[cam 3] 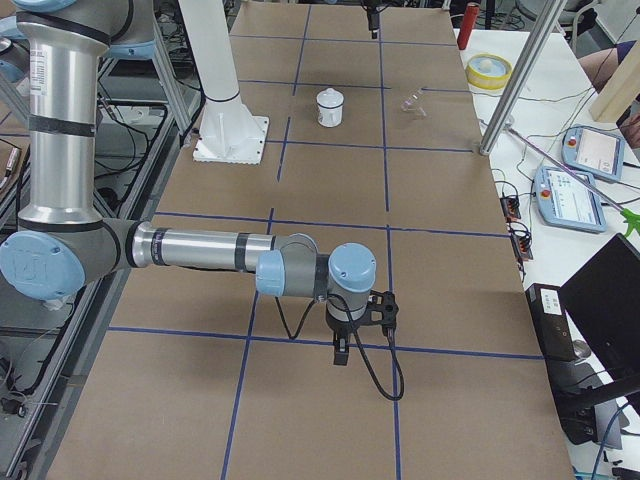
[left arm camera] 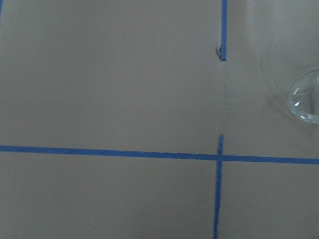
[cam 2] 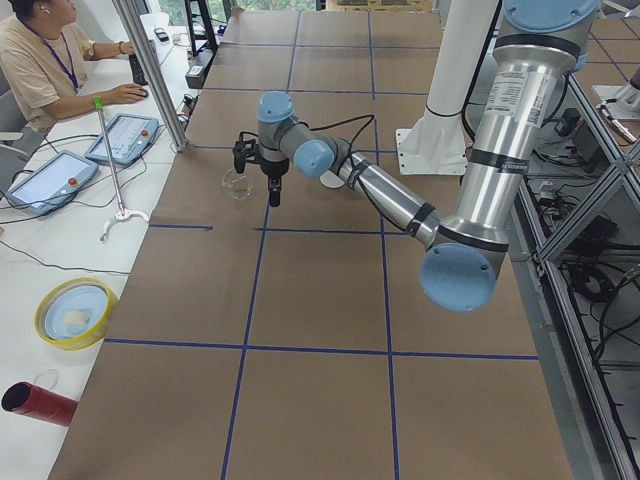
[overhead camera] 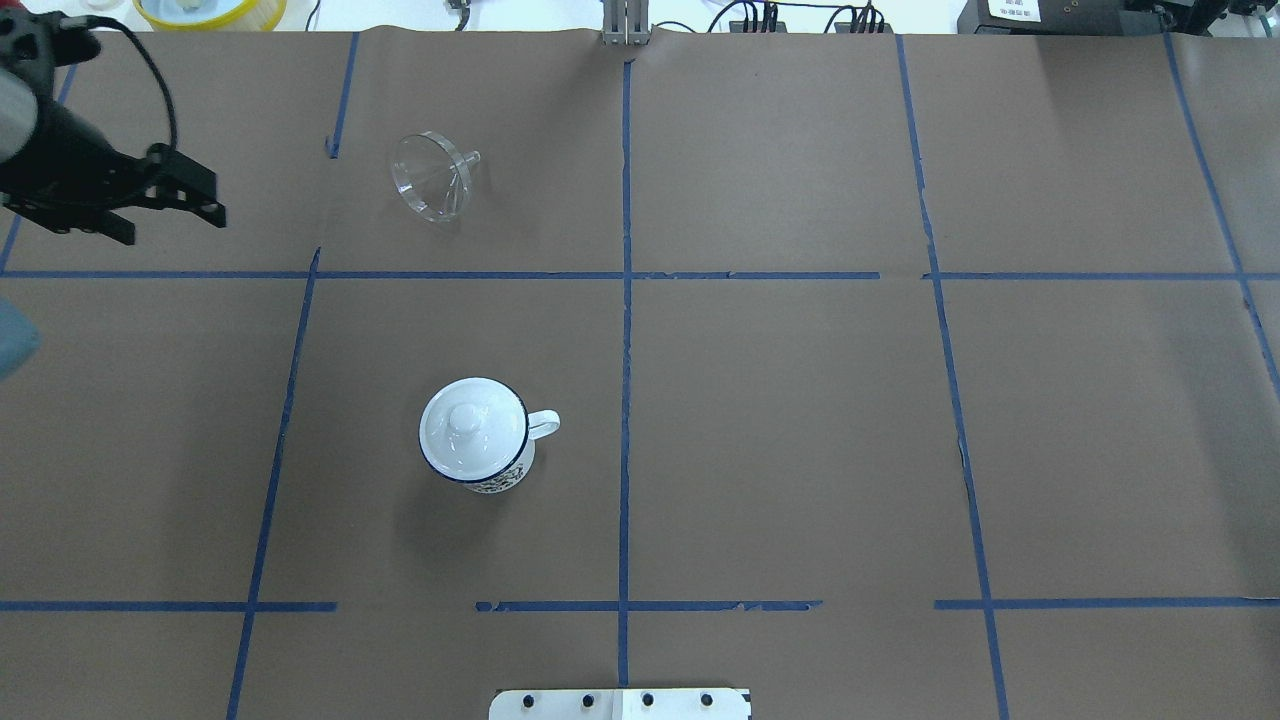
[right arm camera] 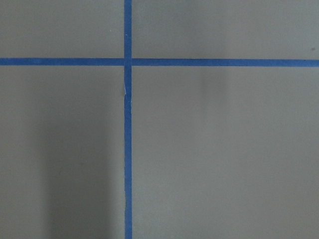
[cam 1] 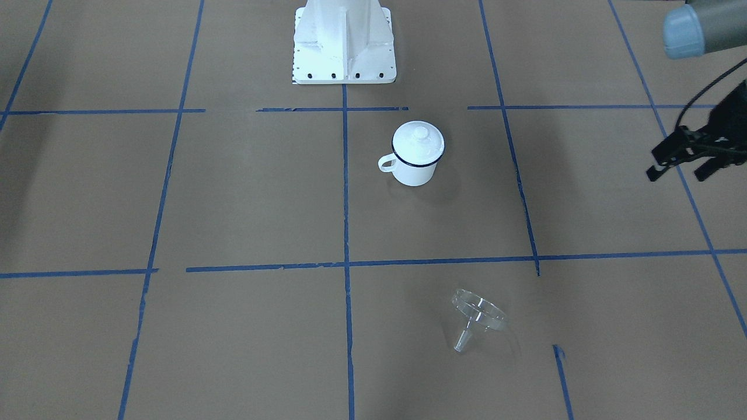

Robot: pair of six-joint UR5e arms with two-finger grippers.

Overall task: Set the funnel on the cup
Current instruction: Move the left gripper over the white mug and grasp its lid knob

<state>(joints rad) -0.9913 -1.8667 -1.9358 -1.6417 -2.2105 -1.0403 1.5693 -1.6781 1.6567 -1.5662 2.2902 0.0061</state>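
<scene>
The clear funnel [cam 1: 475, 318] lies on its side on the brown table, at the far left in the overhead view [overhead camera: 432, 185]; its rim shows at the right edge of the left wrist view [left arm camera: 305, 99]. The white cup [cam 1: 415, 166] with a dark blue rim stands upright nearer the robot [overhead camera: 490, 470], and a white domed lid [overhead camera: 468, 428] sits on it. My left gripper [overhead camera: 178, 225] is open and empty, hovering to the left of the funnel, apart from it. My right gripper [cam 3: 365, 330] shows only in the exterior right view, far from both; it is open.
The white robot base [cam 1: 344, 41] stands behind the cup. A yellow bowl [overhead camera: 210, 10] and a metal pole [cam 2: 150, 70] stand beyond the table's far edge. An operator [cam 2: 40, 60] sits there with tablets. Blue tape lines grid the table.
</scene>
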